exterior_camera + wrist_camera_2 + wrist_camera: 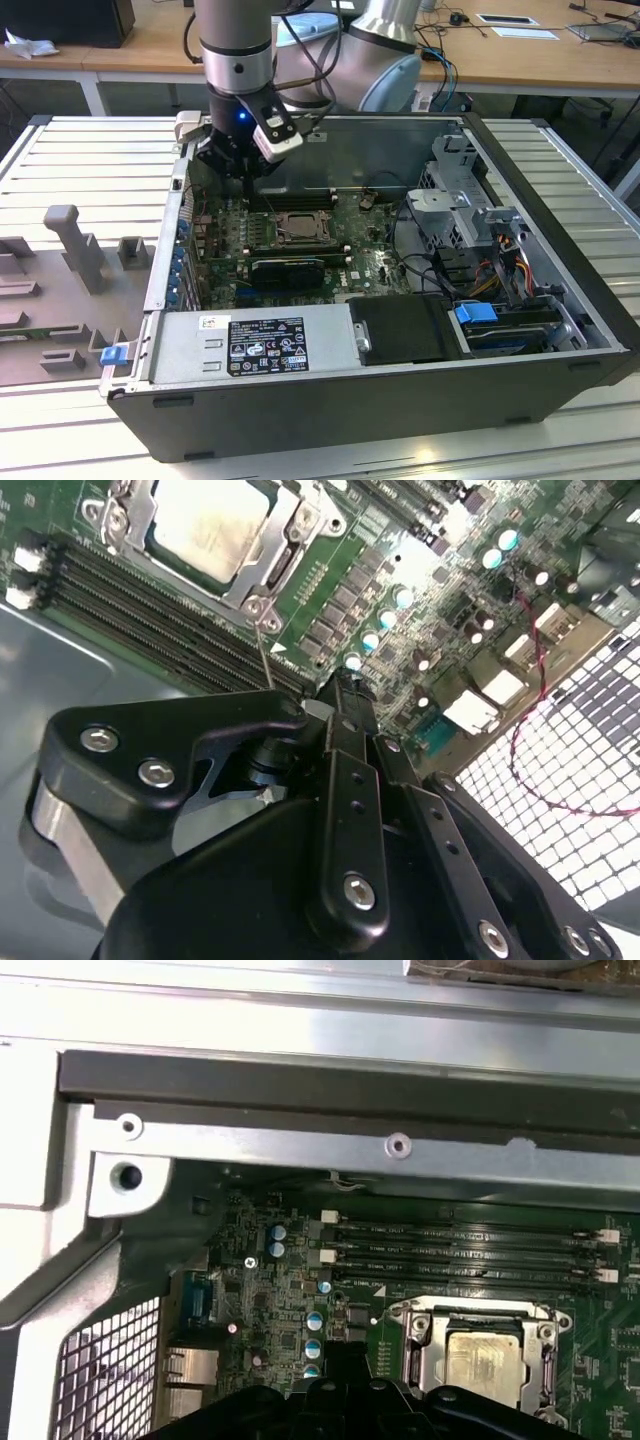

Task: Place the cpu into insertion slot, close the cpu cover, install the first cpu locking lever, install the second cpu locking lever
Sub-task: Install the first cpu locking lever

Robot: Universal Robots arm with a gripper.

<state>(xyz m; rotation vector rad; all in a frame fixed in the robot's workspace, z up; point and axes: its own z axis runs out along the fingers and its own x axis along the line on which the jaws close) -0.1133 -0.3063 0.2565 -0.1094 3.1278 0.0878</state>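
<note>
Gripper (342,688): tips pressed together, nothing seen between, hovering over motherboard (440,590) just beside socket corner. Cpu (483,1360) seated flat in insertion slot (432,1360), pale face up; square, edges parallel to memory slots (460,1250). Cpu cover (470,1310) down around it.

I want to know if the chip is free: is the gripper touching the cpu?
Apart. In the second wrist view a stretch of green board shows between the gripper and the cpu.
</note>
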